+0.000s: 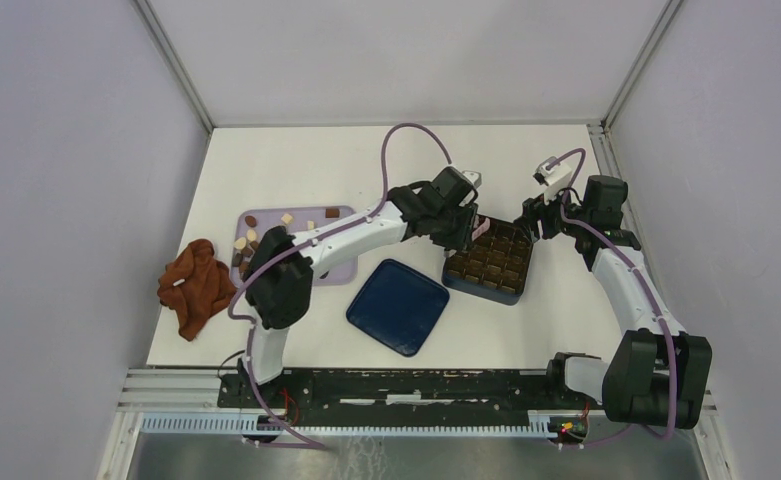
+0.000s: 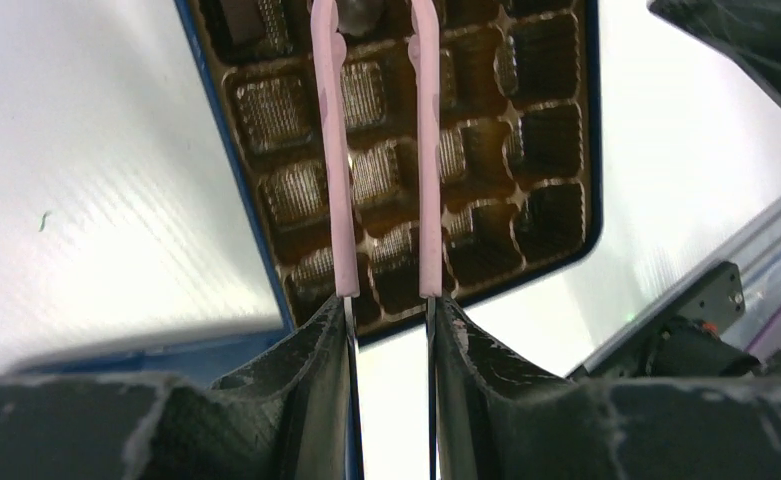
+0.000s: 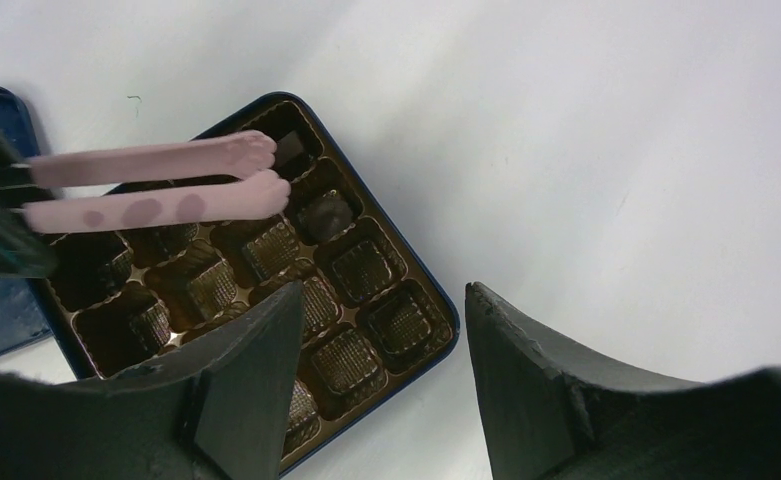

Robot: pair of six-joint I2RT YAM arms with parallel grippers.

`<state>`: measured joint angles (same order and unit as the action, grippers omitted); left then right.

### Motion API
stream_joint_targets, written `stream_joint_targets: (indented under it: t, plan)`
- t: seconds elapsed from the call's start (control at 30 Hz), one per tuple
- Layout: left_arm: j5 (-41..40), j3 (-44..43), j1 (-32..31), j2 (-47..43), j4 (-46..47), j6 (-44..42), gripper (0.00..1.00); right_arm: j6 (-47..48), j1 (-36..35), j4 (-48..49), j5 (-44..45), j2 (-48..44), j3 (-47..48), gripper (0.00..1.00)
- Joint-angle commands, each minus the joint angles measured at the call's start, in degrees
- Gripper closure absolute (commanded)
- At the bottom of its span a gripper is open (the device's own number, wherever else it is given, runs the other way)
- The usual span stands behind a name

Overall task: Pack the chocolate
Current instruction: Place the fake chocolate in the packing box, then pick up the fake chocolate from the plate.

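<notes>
Table (image 3: 616, 150), tongs (image 3: 156, 208) at chocolate (image 3: 289, 150) (right wrist).

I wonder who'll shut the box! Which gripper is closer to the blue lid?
Left. The left gripper, holding pink tongs, is over the chocolate box, on its side nearest the blue lid. The right gripper, open, is at its opposite side.

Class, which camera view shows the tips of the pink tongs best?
Right wrist view: both paw-shaped tips of the pink tongs show clearly above the tray. Left wrist view shows only their two arms, tips cut off. Top view shows a small pink sliver.
</notes>
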<state>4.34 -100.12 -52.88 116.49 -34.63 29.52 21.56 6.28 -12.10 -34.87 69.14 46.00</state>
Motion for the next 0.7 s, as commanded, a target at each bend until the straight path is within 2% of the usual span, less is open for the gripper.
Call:
stream_joint_targets:
  t: [0.0, 0.1, 0.3, 0.57, 0.67]
  plan:
    - [-0.45, 5.36, 0.67, -10.57, 5.28, -2.36, 0.62, 0.83, 0.22, 0.43, -1.92, -0.68, 0.32, 0.34]
    - [-0.49, 10.24, 2.15, -15.72, 5.41, -2.49, 0.62, 1.43, 0.22, 0.04, -3.45, -0.77, 0.32, 0.34]
    - [-0.43, 20.46, 9.12, -27.99, 1.46, -3.82, 0.61, 1.9, 0.22, -0.45, -5.43, -0.72, 0.38, 0.34]
    - [1.15, 30.28, 24.12, -39.93, -10.27, -9.41, 0.6, 1.82, 0.22, -0.92, -7.22, 0.0, 0.32, 0.34]
    - [-3.17, 30.66, 28.55, -41.29, -14.16, -12.17, 0.58, 1.83, 0.13, -1.08, -7.8, 0.37, 0.33, 0.34]
